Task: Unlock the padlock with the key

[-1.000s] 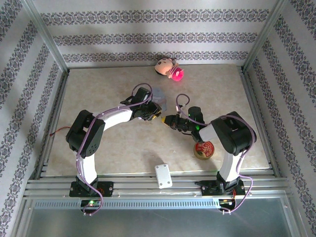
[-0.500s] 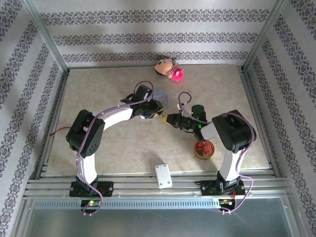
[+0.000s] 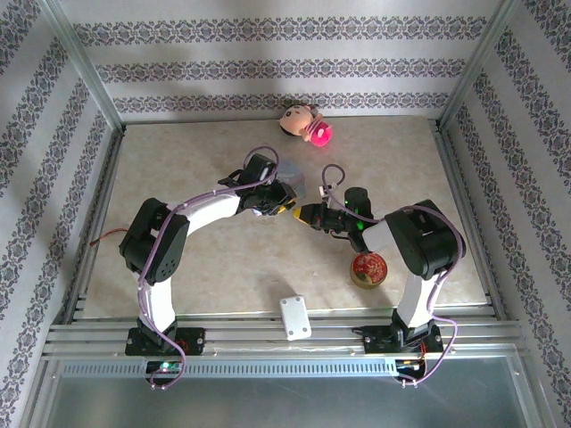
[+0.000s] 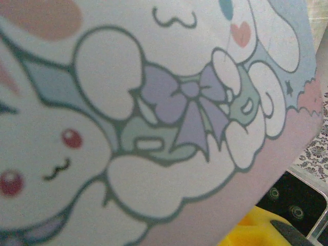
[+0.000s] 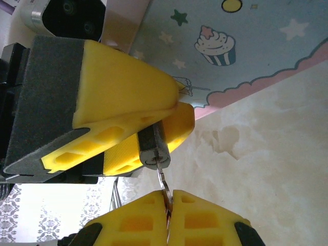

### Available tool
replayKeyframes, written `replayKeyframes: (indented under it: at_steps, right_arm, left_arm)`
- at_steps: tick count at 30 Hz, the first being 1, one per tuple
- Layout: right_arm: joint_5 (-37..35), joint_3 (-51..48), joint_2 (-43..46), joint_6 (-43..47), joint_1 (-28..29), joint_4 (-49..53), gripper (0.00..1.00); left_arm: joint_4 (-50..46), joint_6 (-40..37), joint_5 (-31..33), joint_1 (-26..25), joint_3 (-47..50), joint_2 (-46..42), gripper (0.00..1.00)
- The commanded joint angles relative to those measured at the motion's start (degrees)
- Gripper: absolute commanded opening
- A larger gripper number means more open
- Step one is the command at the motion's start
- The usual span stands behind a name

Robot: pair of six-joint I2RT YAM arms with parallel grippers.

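a: top view?
b: left hand [image 3: 283, 207] and right hand [image 3: 309, 214] nearly tip to tip beside the pale-blue tin [image 3: 292, 178].
a: left wrist?
b: the pale-blue tin, right up close.
a: right wrist?
b: left hand pinches the padlock [image 5: 151, 146]; right hand, just below, pinches the key [image 5: 163, 180], which touches it.

We see the counter [image 5: 266, 154] as a smooth, marbled beige sheet with a faint sheen. The padlock [image 5: 152, 146] is dark, matt metal, and the key [image 5: 163, 180] is thin, bright metal. The left gripper [image 5: 177, 110] and the right gripper [image 5: 166, 207] both have matt yellow plastic fingers moulded with open cells. The left one has a black, finely grained backing. The pale-blue tin [image 5: 246, 46] has a smooth printed coating that looks satin to us. The round red tin [image 3: 368, 267] looks glossy, the white block [image 3: 294, 317] plain plastic, and the frame rails [image 3: 268, 337] brushed metal.
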State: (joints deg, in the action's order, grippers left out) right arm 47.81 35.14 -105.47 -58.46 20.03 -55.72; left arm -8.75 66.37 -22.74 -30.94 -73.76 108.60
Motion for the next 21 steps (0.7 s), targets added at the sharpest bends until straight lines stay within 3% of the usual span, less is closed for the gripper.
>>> replayKeyframes:
  at_steps: [1,7,11,18,21]
  right_arm:
    - [-8.03,3.98,4.31,1.73,-0.87,-4.2,0.0]
    - [-10.63,6.26,7.03,2.88,-1.01,5.11,0.0]
    - [-9.93,8.29,6.52,2.24,-0.21,5.48,0.0]
    - [-16.96,9.49,8.92,12.8,5.67,11.33,0.0]
    - [-17.27,9.17,9.26,13.32,5.29,9.86,0.0]
  left_arm:
    - [-7.27,-2.6,-6.66,-2.37,0.23,-0.79,0.0]
    - [-7.66,-2.99,-6.36,-2.46,1.16,-0.66,0.0]
    - [-6.95,-3.11,-6.6,-2.79,1.04,-0.18,0.0]
    - [-6.54,-3.09,-7.22,-3.69,-0.16,0.83,0.0]
    - [-6.8,-3.09,-7.2,-3.66,0.08,0.71,0.0]
